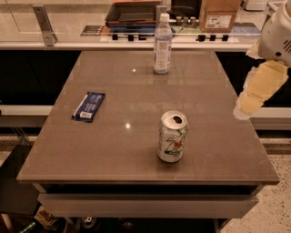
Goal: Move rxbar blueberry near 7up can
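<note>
The rxbar blueberry [88, 106], a flat dark-blue wrapper with a white patch at its near end, lies on the left part of the grey table [122, 150]. The 7up can [172, 136] stands upright near the front middle, silver with green and red markings. The bar and the can are well apart. My gripper [254, 93] hangs at the right edge of the view, beyond the table's right side, higher than the can and away from both things. It holds nothing that I can see.
A clear plastic water bottle [162, 43] stands upright at the far middle of the table. Behind the table runs a counter with a dark tray [132, 12] and a cardboard box [219, 14]. A metal post [44, 23] stands at the far left.
</note>
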### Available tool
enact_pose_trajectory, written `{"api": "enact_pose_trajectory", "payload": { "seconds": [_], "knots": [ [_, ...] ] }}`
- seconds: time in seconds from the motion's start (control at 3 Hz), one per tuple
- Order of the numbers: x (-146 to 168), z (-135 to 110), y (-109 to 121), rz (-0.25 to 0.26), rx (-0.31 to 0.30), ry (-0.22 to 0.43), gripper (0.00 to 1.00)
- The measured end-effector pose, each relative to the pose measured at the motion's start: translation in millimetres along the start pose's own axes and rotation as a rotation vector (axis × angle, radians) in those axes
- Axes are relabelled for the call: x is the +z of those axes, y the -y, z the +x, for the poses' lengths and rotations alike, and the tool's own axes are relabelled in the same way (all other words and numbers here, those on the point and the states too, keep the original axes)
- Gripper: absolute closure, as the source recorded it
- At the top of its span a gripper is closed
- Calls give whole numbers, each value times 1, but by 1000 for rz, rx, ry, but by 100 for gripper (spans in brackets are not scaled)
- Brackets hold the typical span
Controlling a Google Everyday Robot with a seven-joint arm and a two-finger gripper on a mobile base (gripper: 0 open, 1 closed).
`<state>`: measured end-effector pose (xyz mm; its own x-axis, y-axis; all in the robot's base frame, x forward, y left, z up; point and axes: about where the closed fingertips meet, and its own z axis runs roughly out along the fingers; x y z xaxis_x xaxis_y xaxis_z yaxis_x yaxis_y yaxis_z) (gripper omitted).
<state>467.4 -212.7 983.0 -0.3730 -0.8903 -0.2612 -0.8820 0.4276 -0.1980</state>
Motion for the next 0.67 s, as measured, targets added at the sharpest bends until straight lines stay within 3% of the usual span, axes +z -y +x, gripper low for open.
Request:
{"api": "enact_pose_trajectory", "payload": {
  "seconds": [0.33, 0.67],
  "knots": [
    [9, -24, 19, -46, 157, 57, 0],
    [17, -64, 32, -75, 279, 84, 0]
  ]
}}
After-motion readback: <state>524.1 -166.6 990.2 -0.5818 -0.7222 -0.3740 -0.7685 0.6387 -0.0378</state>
